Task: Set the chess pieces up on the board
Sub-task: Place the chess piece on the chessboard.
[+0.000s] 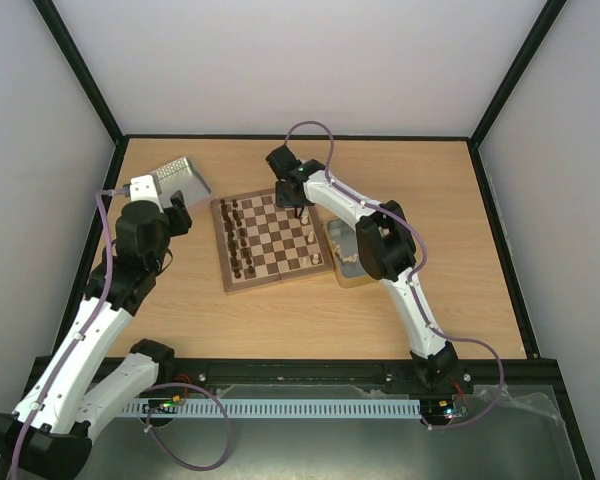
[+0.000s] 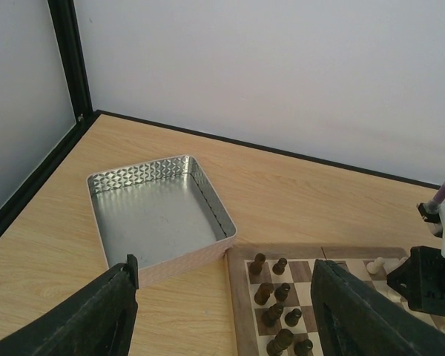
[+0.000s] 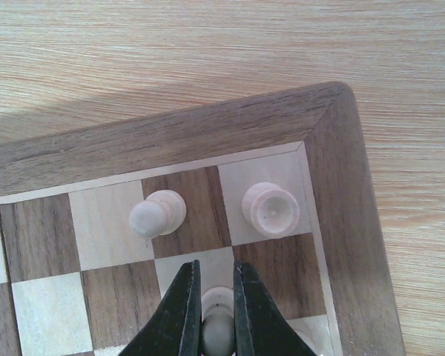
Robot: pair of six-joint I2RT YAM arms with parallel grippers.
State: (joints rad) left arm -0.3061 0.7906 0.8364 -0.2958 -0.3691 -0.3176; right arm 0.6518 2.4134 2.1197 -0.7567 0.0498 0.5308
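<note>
My right gripper [image 3: 215,280] is clamping a cream chess piece [image 3: 218,326] at the board [image 3: 208,126], whether resting or lifted I cannot tell. Two cream pieces [image 3: 270,209] are standing just beyond it in the board's far right corner. My left gripper [image 2: 226,274] is hovering with fingers apart by the board's far left corner, beside a metal tin [image 2: 156,222]. Dark pieces [image 1: 235,238] are lining the board's left side.

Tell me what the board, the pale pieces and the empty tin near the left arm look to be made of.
Board: wood, visible grain, smooth satin finish, possibly veneer.
Pale pieces: light turned wood probably, smooth and matte; plastic cannot be ruled out.
Tin: thin metal, shiny, embossed pattern on the walls.
</note>
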